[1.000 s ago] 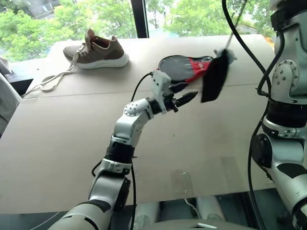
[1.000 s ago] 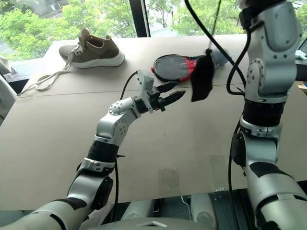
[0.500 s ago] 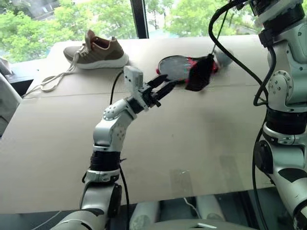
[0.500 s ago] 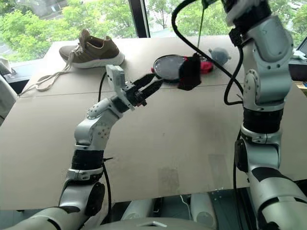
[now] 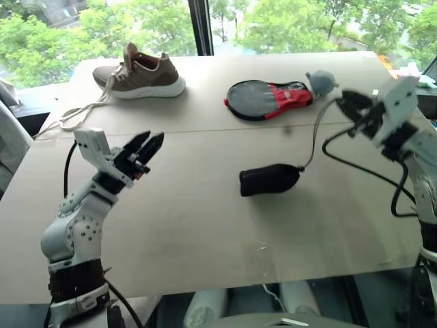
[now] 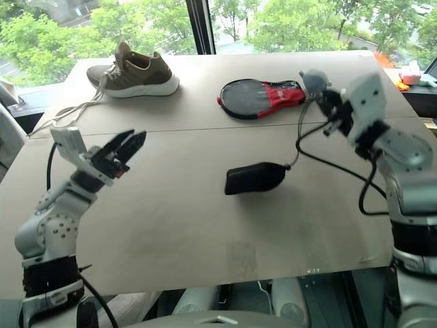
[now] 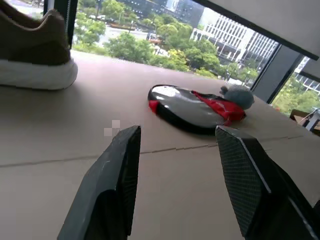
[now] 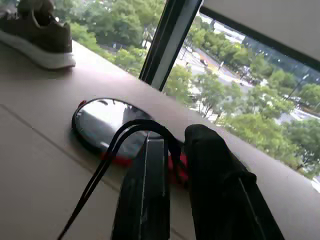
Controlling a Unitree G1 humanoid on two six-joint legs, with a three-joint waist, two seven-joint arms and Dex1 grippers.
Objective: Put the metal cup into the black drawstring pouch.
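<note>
The table bears a pouch, paddle cover and shoe.

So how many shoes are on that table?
1. A brown shoe with a white sole sits at the far left of the table, near the window, its laces trailing off to the left. No second shoe is visible.

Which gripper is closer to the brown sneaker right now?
Left. The left gripper hovers just in front of the brown sneaker; the right gripper is across the table, beside the paddle cover.
</note>
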